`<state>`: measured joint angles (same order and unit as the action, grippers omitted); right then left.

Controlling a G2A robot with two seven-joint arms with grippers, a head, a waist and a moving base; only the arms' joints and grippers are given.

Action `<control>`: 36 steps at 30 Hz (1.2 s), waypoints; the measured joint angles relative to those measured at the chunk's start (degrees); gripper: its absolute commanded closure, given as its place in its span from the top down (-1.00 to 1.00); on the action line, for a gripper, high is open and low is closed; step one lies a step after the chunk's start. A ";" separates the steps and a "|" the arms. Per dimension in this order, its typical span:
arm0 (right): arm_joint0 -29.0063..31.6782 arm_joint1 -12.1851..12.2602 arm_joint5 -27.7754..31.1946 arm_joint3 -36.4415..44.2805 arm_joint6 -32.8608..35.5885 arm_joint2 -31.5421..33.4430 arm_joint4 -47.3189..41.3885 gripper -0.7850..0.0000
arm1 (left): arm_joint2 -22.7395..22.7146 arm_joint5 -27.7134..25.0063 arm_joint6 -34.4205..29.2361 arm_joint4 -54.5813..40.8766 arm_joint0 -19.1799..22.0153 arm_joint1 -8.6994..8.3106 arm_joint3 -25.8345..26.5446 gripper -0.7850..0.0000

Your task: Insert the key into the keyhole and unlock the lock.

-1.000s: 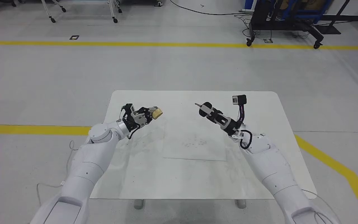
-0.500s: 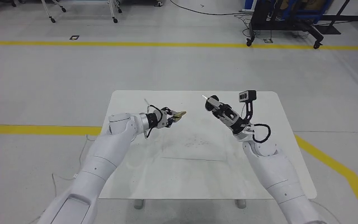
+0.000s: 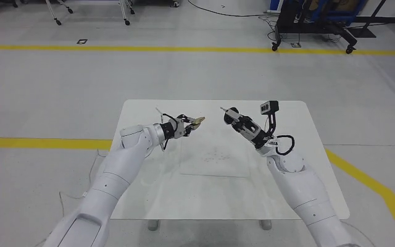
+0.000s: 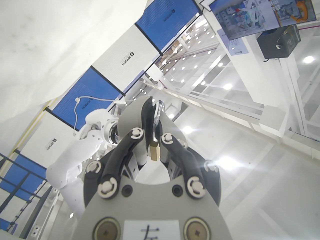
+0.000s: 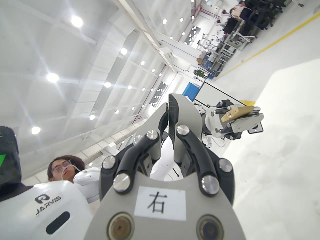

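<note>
Top view: my left gripper [image 3: 190, 121], pinching the lock [image 3: 197, 122], and my right gripper [image 3: 229, 113], fingers [image 5: 184, 117] pressed on the key [image 3: 223, 110], have edged closer above the table [image 3: 278, 185] in 0.5 s, so I judge insertion is near.

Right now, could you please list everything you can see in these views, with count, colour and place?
padlock: one, brass with a silver shackle, held above the table in the left gripper.
key: one, thin and pale, sticking out of the right gripper, apart from the padlock.
table: one, white, under both arms.
floor lines: two, yellow, one beyond the table, one running past its sides.
wheeled cart: one, dark, on the floor far beyond the table.
left gripper: one, grey with black links, shut on the padlock.
right gripper: one, grey with black links, shut on the key, facing the left gripper.
</note>
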<state>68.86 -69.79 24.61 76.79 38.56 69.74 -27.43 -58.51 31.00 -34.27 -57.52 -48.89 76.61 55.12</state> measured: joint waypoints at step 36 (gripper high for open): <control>4.22 0.72 -35.81 13.37 -13.36 -3.35 13.86 -1.00 | 4.56 -17.73 1.51 14.82 -0.35 2.08 -1.24 -1.00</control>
<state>73.08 -69.06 -11.19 90.16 25.19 66.39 -13.57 -53.95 13.27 -32.76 -42.70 -49.24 78.68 53.89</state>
